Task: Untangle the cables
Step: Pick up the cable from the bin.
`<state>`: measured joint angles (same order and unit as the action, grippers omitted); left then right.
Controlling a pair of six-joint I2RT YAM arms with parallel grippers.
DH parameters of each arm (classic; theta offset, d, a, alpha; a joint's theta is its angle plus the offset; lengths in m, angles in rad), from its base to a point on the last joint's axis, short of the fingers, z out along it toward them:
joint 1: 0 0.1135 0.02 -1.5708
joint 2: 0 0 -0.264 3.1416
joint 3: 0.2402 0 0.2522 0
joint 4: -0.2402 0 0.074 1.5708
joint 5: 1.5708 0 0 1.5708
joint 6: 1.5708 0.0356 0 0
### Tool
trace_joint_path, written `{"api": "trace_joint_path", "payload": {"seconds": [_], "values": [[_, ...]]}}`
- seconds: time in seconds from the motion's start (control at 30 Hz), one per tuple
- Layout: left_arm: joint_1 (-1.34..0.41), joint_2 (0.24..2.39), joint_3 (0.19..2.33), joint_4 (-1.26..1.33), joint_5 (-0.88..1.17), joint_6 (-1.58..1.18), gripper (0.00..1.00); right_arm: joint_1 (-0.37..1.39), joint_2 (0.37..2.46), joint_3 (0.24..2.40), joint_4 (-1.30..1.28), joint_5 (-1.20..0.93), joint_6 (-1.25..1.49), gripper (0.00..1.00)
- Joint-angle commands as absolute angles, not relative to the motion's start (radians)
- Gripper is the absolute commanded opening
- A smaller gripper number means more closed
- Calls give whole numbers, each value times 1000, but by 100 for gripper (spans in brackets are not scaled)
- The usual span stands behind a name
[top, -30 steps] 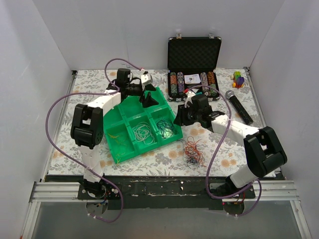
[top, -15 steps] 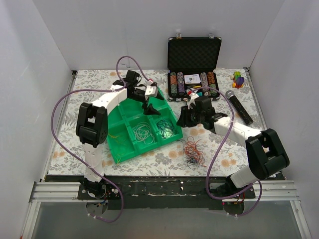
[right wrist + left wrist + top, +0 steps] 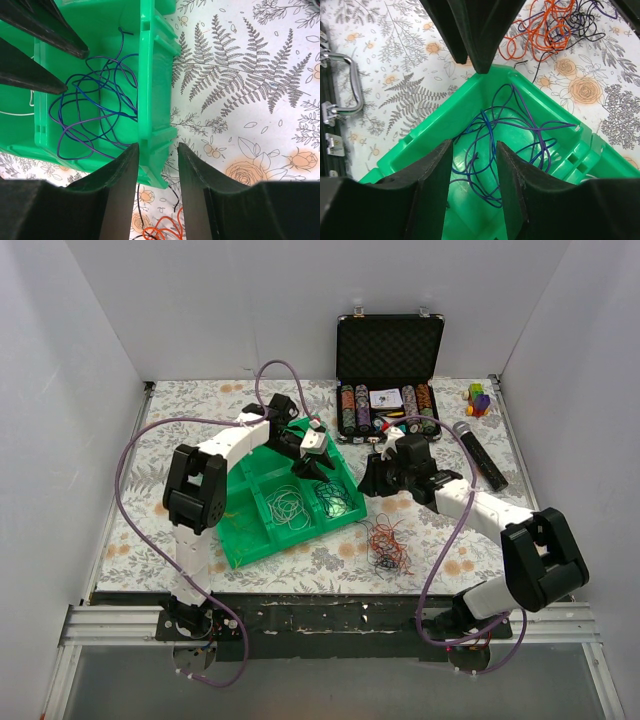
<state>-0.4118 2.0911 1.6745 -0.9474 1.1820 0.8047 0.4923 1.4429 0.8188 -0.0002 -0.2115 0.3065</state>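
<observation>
A loose heap of blue and purple cables (image 3: 520,130) lies in the right front compartment of the green tray (image 3: 262,455). My left gripper (image 3: 474,145) hangs over that compartment, jaws partly open with nothing between them. My right gripper (image 3: 157,147) straddles the tray's right wall (image 3: 152,75) near its corner and is partly open around it. The same blue cables (image 3: 95,110) show inside that wall. White cables (image 3: 287,506) fill the middle compartment. A tangle of orange, red and black cables (image 3: 386,546) lies on the table right of the tray.
An open black case of poker chips (image 3: 390,370) stands at the back, its handle (image 3: 342,95) close to the tray. A microphone (image 3: 478,452) and a small coloured toy (image 3: 479,398) lie at the right. White walls enclose the flowered table (image 3: 130,510).
My left gripper has swung over the tray toward its front to above the blue cables, and its jaws have narrowed a lot. The right gripper has shifted slightly right at the tray wall.
</observation>
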Motion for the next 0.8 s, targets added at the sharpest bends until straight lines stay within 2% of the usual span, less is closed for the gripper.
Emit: {"api": "trace_joint_path", "payload": {"seconds": [0.0,0.33,0.77], "values": [[-428,2089,1720,-1014,1164,836,40,486,1396,807,14,-195,281,44],[-439,2121,1781,-1097,1124,818,47,486,1362,790,14,-196,279,44],[-469,2195,1851,-1204,1075,828,42,486,1322,778,3,-173,265,44]]}}
